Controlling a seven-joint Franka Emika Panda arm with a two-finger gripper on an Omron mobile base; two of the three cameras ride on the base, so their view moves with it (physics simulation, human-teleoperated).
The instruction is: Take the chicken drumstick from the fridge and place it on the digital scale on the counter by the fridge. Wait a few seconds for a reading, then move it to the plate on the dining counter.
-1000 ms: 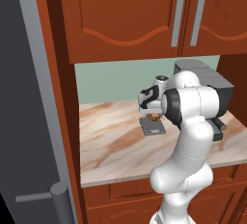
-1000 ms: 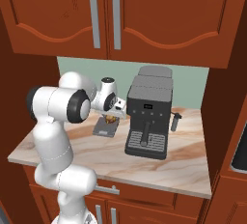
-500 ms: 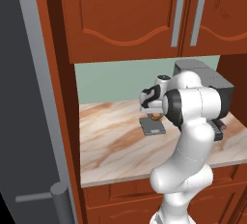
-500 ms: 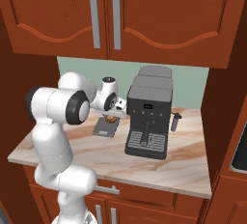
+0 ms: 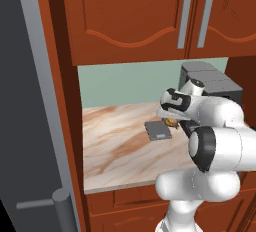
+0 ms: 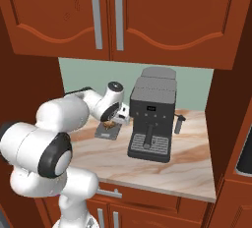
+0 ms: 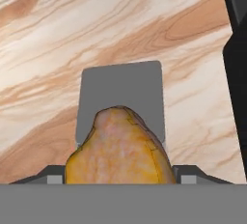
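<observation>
Beige marbled wall counter (image 5: 115, 151) under red-brown cabinets. Gripper (image 6: 114, 119), still pinching golden-orange chicken drumstick (image 7: 118, 148), has lifted off flat grey square scale (image 7: 121, 92); weighing likely done, plate next.

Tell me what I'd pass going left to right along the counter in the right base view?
Flat grey square scale → orange-brown chicken drumstick in the claw, overlapping the scale's back edge → black and grey coffee machine → its small side wand.
</observation>
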